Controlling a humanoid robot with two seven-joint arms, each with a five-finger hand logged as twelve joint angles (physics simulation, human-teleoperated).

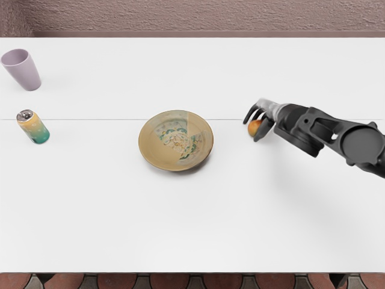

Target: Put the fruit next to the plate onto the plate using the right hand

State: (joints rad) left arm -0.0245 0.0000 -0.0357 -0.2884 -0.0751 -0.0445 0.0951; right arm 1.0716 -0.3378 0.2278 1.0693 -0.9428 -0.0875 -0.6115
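Fruit (254,127), small and orange, sits on the white table (198,211) cupped inside the right hand (263,116), whose fingers (249,113) curl over its far side while the thumb closes on the near side. The patterned plate (148,143) lies well apart from the hand, with a can (33,127) and a cup (22,69) farther beyond it.

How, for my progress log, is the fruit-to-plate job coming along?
Done: the reach, since the right hand is at the fruit. In hand: the grasp. The fruit sits on the table right of the plate, and a firm grip cannot be confirmed. Left: lifting it, carrying it over and setting it on the plate, which holds no fruit.
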